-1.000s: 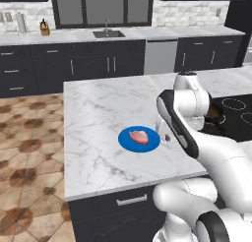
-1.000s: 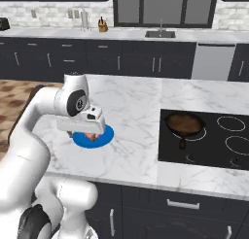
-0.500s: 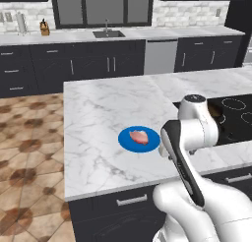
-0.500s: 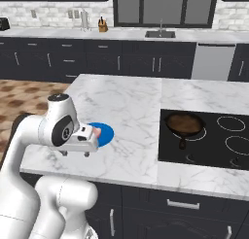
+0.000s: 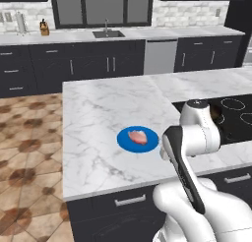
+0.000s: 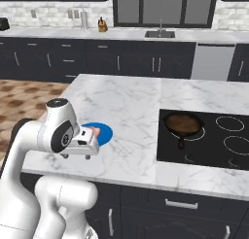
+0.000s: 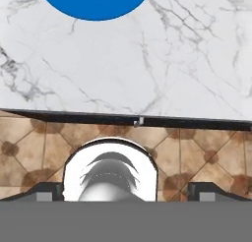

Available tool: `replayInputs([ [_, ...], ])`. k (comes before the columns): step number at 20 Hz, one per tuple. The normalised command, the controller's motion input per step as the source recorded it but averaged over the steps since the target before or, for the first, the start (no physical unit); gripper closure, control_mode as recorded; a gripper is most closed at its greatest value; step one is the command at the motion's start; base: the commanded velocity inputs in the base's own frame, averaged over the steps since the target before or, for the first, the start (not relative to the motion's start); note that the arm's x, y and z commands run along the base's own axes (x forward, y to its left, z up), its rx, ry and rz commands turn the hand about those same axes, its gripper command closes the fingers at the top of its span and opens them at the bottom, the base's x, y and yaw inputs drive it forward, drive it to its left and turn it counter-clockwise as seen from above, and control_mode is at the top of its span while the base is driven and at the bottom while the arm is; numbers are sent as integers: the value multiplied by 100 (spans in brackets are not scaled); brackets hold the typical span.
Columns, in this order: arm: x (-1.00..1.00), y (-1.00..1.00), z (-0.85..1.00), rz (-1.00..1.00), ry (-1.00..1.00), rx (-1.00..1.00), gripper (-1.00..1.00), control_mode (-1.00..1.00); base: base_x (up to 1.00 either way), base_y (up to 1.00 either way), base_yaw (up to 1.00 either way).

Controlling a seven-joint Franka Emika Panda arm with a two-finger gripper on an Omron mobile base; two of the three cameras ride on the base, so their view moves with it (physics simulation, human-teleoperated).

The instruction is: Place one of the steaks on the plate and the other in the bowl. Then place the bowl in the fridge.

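Since a second ago the arm has been swung down and back from above the plate [image 5: 138,138]; the hand [image 6: 80,148] is now held well above the near edge of the worktop [image 5: 98,113], just beside the plate on its near side. Its fingers [image 7: 47,192] are seen spread wide apart at the two bottom corners of the hand view, with nothing between them.

One blue plate is counted, lying flat on the marble worktop near its front edge. One pinkish steak [image 5: 138,136] is lying on it, roughly at its centre. In the hand view only the near rim of the plate [image 7: 93,5] is shown at the top, with bare marble below it and tiled floor [image 7: 206,147] past the worktop's edge.

One dark skillet [image 6: 183,124] is seen on the black cooktop [image 6: 214,143] to the right, well apart from the plate; whether anything is lying in it cannot be told. One sink [image 5: 108,34] and one knife block [image 5: 45,28] are seen on the far counter.
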Motion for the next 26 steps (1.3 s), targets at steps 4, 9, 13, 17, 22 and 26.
replayInputs([
  [4, 0, 0, 0, 0, 0, 0, -100, 100, 0, -100, 0],
  [9, 0, 0, 0, 0, 0, 0, -100, 100, 0, -100, 0],
  [13, 0, 0, 0, 0, 0, 0, -100, 100, 0, -100, 0],
  [17, 0, 0, 0, 0, 0, 0, -100, 100, 0, -100, 0],
  [22, 0, 0, 0, 0, 0, 0, -100, 100, 0, -100, 0],
  [26, 0, 0, 0, 0, 0, 0, -100, 100, 1, -99, 0],
])
